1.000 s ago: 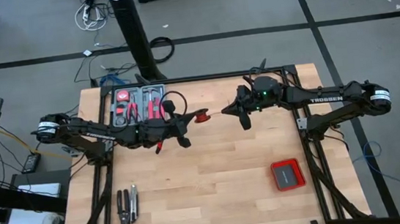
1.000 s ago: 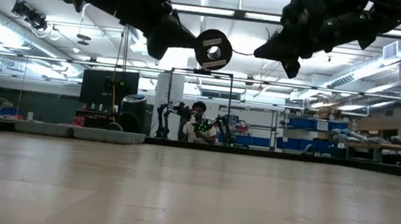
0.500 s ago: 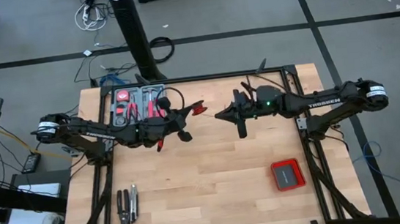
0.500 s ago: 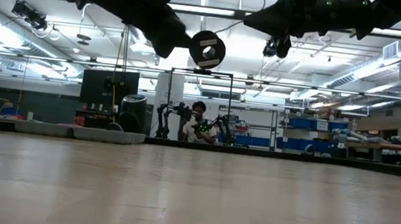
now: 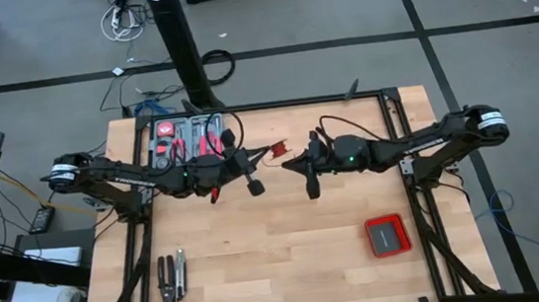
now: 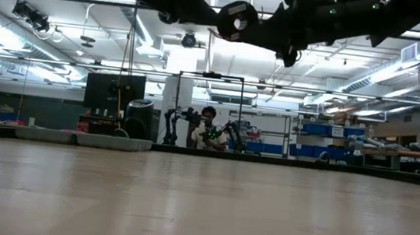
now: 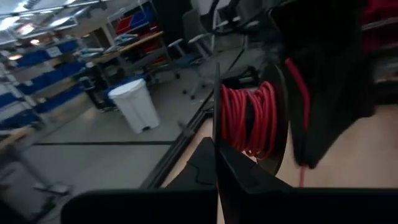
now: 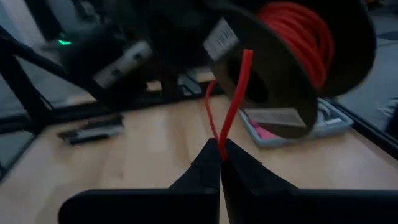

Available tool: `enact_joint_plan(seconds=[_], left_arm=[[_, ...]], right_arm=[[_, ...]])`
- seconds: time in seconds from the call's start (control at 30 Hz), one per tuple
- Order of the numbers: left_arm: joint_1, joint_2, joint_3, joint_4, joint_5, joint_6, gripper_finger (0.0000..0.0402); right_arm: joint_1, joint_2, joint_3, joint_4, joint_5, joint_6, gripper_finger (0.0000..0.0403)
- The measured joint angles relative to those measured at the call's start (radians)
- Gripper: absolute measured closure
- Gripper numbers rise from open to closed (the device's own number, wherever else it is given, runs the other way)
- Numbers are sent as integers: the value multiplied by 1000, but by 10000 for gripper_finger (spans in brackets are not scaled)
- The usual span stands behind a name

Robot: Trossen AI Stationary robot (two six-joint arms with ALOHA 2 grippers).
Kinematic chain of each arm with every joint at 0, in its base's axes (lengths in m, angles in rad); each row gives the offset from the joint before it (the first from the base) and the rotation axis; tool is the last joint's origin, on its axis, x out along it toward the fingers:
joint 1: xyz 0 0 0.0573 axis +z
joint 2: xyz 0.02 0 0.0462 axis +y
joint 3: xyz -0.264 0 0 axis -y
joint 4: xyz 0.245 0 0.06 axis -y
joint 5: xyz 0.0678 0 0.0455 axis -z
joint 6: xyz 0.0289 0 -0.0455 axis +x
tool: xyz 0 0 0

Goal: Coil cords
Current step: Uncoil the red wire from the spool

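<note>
While both arms hang above the table's middle, the left gripper [image 5: 253,184] stays out of clear sight at its tips; by judgement it is clamped on the black spool [image 8: 292,50], which carries the red wire [image 7: 249,118] wound around it. Opposite, the right gripper [image 8: 221,158] is pinched tight on the wire's loose end, just beside the spool. Judged thin, light and limp, the wire will kink or slip easily; it is best held near the spool under gentle tension, with the spool gripped by its rims.
</note>
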Motion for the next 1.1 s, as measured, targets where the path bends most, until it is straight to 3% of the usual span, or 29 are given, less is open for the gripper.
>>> enact_joint_plan(seconds=[0.4, 0.63, 0.87, 1.1], left_arm=[[9, -78, 2, -107, 24, -4, 401], [11, -91, 1, -243, -81, 68, 401], [25, -91, 1, -338, -175, 63, 401], [25, -91, 0, -334, -177, 3, 401]], right_arm=[[3, -258, 0, -422, 274, 10, 403], [6, -350, 0, -481, 378, 5, 403], [39, -402, 0, -429, 363, -70, 403], [56, -371, 1, -268, 120, -131, 403]])
